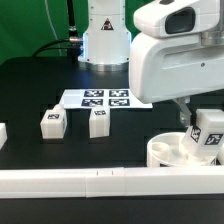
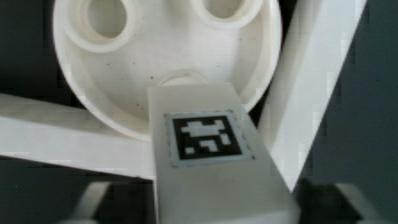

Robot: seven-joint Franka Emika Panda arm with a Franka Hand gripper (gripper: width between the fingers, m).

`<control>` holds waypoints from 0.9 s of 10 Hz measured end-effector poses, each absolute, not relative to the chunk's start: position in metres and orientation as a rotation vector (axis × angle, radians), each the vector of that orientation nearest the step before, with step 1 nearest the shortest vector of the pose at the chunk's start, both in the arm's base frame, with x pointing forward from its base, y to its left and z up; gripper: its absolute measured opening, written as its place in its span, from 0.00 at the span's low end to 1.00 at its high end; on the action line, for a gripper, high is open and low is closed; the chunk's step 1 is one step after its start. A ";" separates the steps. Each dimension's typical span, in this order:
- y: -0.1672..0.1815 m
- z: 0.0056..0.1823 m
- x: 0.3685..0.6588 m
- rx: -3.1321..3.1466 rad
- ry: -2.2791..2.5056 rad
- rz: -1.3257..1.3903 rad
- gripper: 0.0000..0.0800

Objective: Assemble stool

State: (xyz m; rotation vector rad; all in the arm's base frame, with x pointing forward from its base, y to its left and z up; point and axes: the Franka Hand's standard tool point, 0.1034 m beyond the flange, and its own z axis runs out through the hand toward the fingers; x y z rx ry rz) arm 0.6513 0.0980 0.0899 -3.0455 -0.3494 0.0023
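Assembly stands at an early step: the gripper (image 2: 217, 192) is clamped on one tagged leg (image 2: 210, 135), held over the round seat (image 2: 169, 62), which lies beside the border rail (image 1: 100, 182). Both sockets (image 2: 98, 25) seen in the wrist view look empty. Two more legs, one (image 1: 53, 122) beside the other (image 1: 98, 121), lie loose on the black table (image 1: 30, 90), well apart from the seat.

**Two Cameras, One Seat**

Exterior view: set well back from the seat (image 1: 160, 152), facing the robot base (image 1: 105, 40) beyond it. Wrist view: close above the seat (image 2: 160, 70), looking down. Both show seat and tagged leg (image 1: 207, 135) (image 2: 214, 140).
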 end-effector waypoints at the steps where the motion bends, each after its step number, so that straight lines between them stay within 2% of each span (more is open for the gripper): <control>1: 0.098 0.091 0.654 -3.046 -0.352 -0.014 0.43; 6: 0.098 0.092 0.654 -3.049 -0.299 -0.017 0.43; 9: 0.099 0.092 0.655 -3.036 0.137 -0.119 0.43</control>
